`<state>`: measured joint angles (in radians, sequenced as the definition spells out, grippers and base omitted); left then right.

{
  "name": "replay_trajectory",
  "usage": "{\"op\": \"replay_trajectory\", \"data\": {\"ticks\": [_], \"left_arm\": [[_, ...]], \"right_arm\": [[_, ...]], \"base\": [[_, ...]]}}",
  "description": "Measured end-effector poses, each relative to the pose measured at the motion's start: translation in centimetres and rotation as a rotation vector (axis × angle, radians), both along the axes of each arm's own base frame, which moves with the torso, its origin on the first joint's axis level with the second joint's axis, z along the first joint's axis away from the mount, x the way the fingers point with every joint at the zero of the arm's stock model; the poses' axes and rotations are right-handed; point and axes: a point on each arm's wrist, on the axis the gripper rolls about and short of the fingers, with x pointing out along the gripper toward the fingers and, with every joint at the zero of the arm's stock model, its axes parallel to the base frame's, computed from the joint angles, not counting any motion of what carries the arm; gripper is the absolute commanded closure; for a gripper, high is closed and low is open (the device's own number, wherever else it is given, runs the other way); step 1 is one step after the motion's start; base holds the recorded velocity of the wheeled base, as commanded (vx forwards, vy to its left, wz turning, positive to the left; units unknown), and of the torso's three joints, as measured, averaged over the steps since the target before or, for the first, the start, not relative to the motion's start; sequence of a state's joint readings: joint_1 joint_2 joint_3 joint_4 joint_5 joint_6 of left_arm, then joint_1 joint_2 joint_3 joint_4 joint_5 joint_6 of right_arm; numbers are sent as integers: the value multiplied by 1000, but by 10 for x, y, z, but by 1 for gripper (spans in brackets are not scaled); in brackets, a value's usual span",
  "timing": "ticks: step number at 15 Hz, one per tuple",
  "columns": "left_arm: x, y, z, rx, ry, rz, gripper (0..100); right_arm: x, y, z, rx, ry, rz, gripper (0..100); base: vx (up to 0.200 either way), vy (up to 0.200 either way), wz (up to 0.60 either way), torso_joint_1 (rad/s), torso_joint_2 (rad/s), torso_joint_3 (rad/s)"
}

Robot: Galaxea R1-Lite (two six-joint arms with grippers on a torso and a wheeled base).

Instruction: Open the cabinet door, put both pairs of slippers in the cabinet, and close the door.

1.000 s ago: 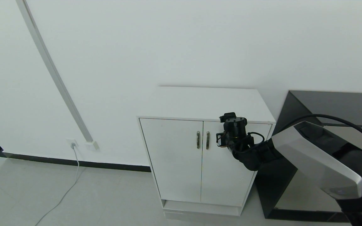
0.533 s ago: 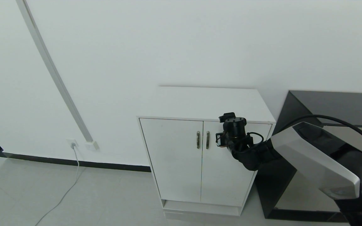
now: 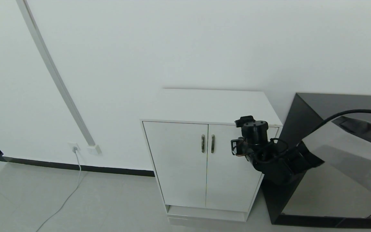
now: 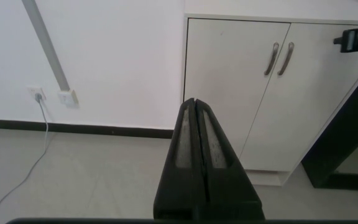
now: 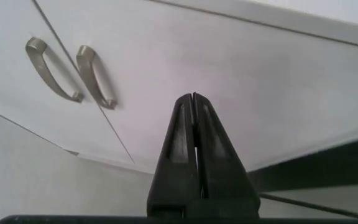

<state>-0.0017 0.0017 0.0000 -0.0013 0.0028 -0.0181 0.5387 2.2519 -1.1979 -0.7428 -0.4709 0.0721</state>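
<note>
Head view: white cabinet (image 3: 211, 106) against the wall (image 3: 185, 45), both doors (image 3: 179, 161) shut, handles (image 3: 207, 143) side by side at the centre seam. Right arm (image 3: 269, 161) hangs before the right door; its fingertips are too small to make out. Dark unit (image 3: 333, 103) is cut off at the frame edge.

Left wrist view: left tool (image 4: 194, 102) pinched together, empty, well short of the cabinet (image 4: 229, 74), hiding the left door's lower part.

Right wrist view: right tool (image 5: 193, 98) narrow, gripping nothing, tip against the right door (image 5: 260, 81) beside the handles (image 5: 95, 74); touching or apart, cannot tell.

No readable text, labels or signs
</note>
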Motion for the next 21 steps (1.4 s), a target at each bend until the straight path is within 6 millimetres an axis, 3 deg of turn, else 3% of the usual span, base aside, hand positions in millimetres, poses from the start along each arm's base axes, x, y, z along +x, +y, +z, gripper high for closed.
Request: {"op": "replay_trajectory", "data": {"ticks": [4, 8, 10, 13, 17, 21], "left_arm": [[0, 0, 0, -1, 0, 0, 100], [0, 0, 0, -1, 0, 0, 100], [0, 0, 0, -1, 0, 0, 100], [0, 0, 0, -1, 1, -1, 100], [0, 0, 0, 0, 1, -1, 100], [0, 0, 0, -1, 1, -2, 100]], "right_arm": [[-50, -46, 0, -33, 11, -102, 100], [-101, -115, 4, -74, 38, -265, 100], [-121, -139, 11, -81, 39, -317, 100], [-162, -156, 14, -86, 60, -298, 100], [-217, -172, 4, -94, 117, -256, 100], [-248, -183, 8, -83, 130, -251, 100]], "base": [[0, 0, 0, 0, 0, 0], [0, 0, 0, 0, 0, 0], [0, 0, 0, 0, 0, 0], [0, 0, 0, 0, 0, 0], [0, 0, 0, 0, 0, 0], [0, 0, 0, 0, 0, 0]]}}
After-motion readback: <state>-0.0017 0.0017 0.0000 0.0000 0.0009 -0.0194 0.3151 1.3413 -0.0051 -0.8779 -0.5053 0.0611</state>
